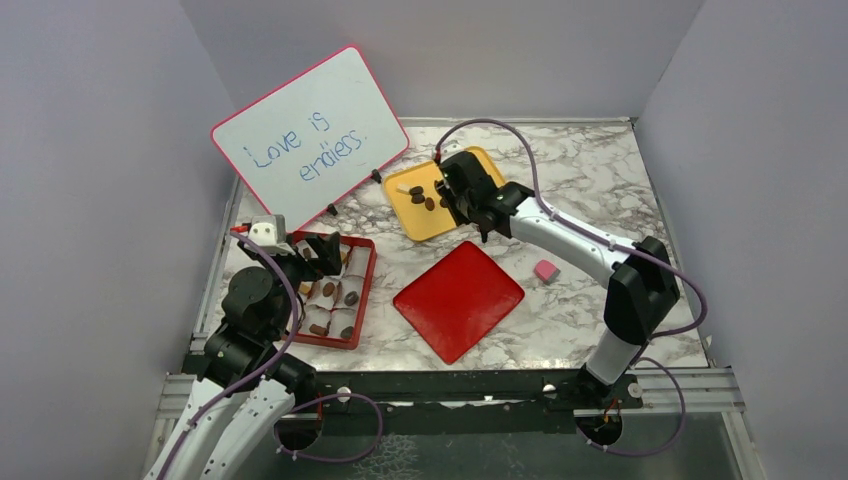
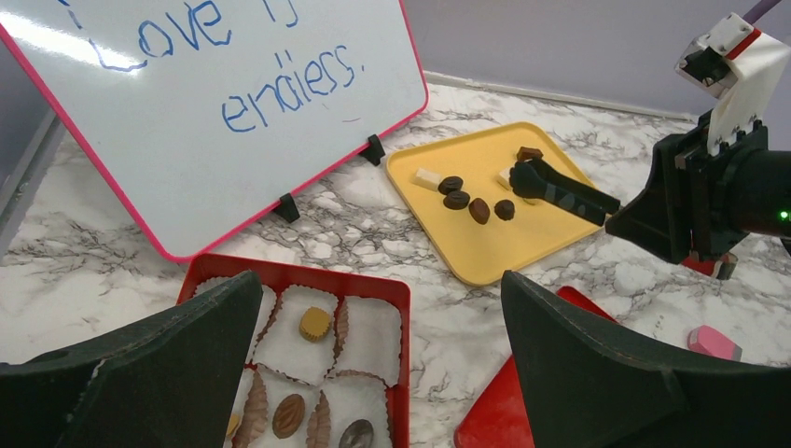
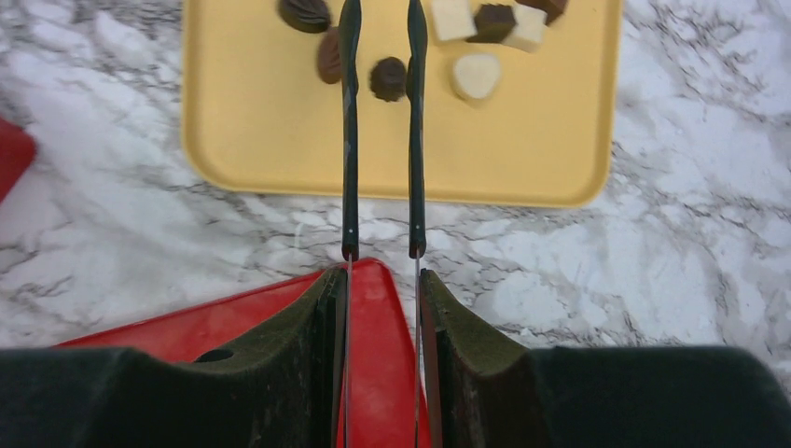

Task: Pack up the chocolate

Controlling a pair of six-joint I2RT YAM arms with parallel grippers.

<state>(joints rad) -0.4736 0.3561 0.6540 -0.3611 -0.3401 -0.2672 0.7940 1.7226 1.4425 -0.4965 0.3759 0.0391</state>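
TOOL: tweezers [image 3: 350, 140] are being squeezed by the right gripper [image 3: 381, 278], blades a little apart | CHOCOLATE: one brown chocolate [image 3: 388, 78] is lying on the yellow tray beyond the blades, not pinched | RISK: if it is caught off-centre, it could be flicked away

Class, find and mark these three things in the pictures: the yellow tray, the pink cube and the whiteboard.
yellow tray [image 2: 508, 247]: left wrist view, bare floor of the tray.
pink cube [image 1: 546, 270]: top view, its upper face.
whiteboard [image 1: 310, 135]: top view, middle of the writing surface.
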